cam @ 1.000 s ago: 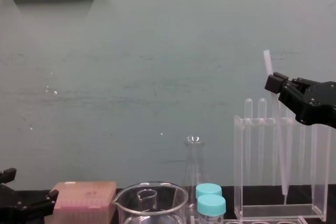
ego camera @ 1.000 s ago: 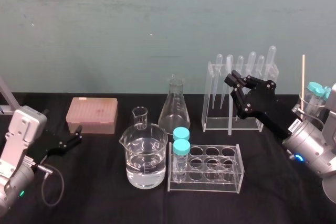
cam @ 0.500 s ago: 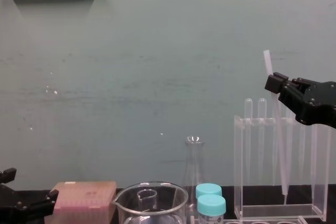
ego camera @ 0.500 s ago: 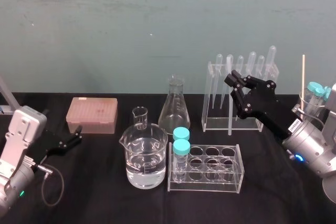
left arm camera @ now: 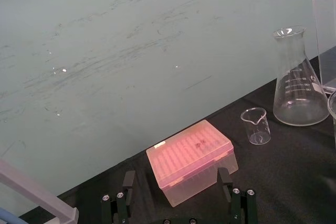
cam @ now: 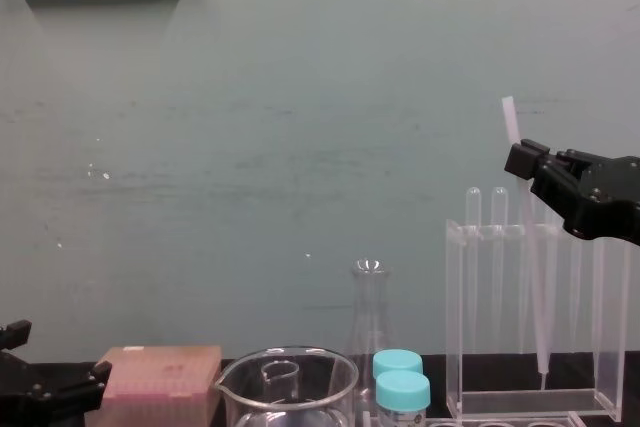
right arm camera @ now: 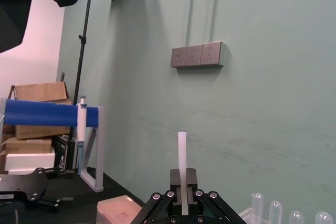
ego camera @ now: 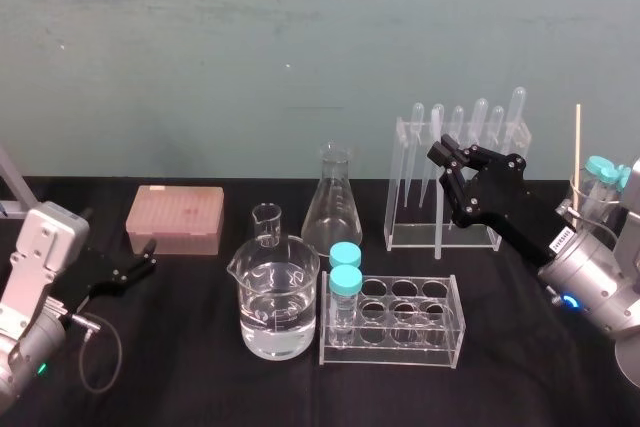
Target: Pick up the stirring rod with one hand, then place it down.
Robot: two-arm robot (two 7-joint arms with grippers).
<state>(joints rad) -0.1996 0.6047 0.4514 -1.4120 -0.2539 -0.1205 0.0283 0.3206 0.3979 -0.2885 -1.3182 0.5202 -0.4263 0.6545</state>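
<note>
The clear rack (ego camera: 412,235) of pipettes stands close behind my right gripper (ego camera: 446,153); a tube rack (ego camera: 405,332), beaker (ego camera: 278,307) and flask (ego camera: 332,209) sit nearer centre. I clench the stirring rod (cam: 513,129): translucent white, slightly tilted, its lower tip seemingly just off the black table (ego camera: 200,377). My left gripper (ego camera: 133,271) rests spread open by the pink box (ego camera: 175,217). A teal wall (ego camera: 250,47) is behind.

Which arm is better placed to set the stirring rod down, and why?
Right. The right gripper is shut on the stirring rod, near upright before the clear rack; the left gripper sits open, far off beside the pink box.
</note>
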